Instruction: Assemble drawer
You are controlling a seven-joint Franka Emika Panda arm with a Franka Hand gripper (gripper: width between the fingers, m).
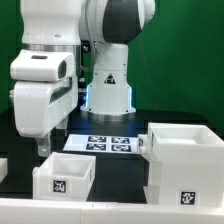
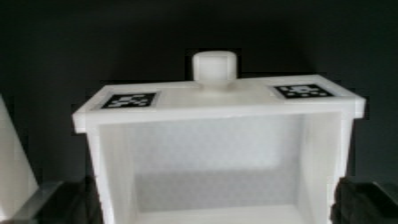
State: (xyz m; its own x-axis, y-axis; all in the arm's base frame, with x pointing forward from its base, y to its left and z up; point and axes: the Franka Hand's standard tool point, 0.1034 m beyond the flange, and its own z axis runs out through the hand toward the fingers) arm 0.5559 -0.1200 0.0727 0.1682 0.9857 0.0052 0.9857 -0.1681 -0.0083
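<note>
The drawer (image 1: 66,177) is a small, shallow, open-topped white box at the exterior view's lower left, with a marker tag (image 1: 60,186) on the side facing the camera. My gripper (image 1: 42,148) hangs just above its left end. In the wrist view the drawer (image 2: 214,150) fills the frame. Its far wall carries a round knob (image 2: 214,68) and two marker tags. My gripper (image 2: 214,206) is open, and its dark fingers (image 2: 64,204) stand outside the drawer's two side walls. I cannot tell whether they touch the walls. The drawer's inside holds nothing.
The large white cube-shaped housing (image 1: 186,160) stands at the exterior view's right, open on top, with a tag on its front. The marker board (image 1: 110,145) lies between it and the robot base (image 1: 108,92). A white part (image 1: 3,166) shows at the left edge.
</note>
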